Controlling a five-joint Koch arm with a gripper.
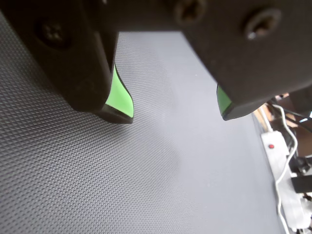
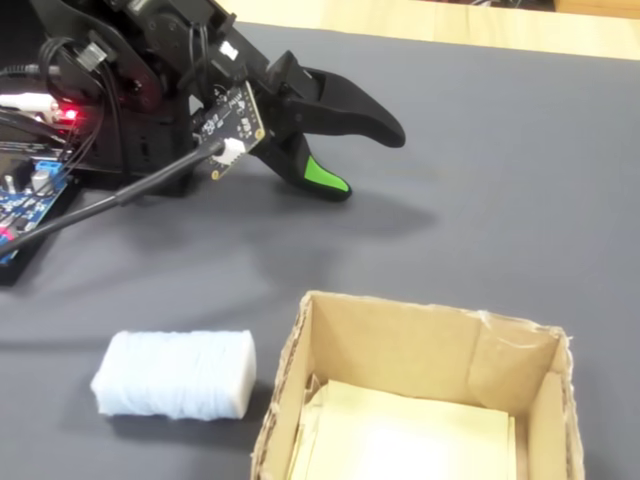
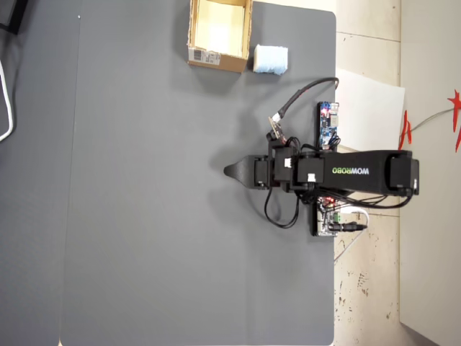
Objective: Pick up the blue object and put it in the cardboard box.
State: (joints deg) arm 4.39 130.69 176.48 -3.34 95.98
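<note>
The blue object is a pale blue-white soft block lying on the grey mat just left of the cardboard box in the fixed view. Overhead, the blue object rests against the right wall of the cardboard box, at the mat's top edge. My gripper hovers low over the mat, well away from both, and stands open with nothing between its green-padded fingers. The wrist view shows only bare mat between the jaws of the gripper. Overhead, the gripper points left near the mat's middle.
A dark-blue circuit board and cables sit by the arm's base at the mat's right edge. A white power strip with cords lies off the mat. White paper lies beyond the mat.
</note>
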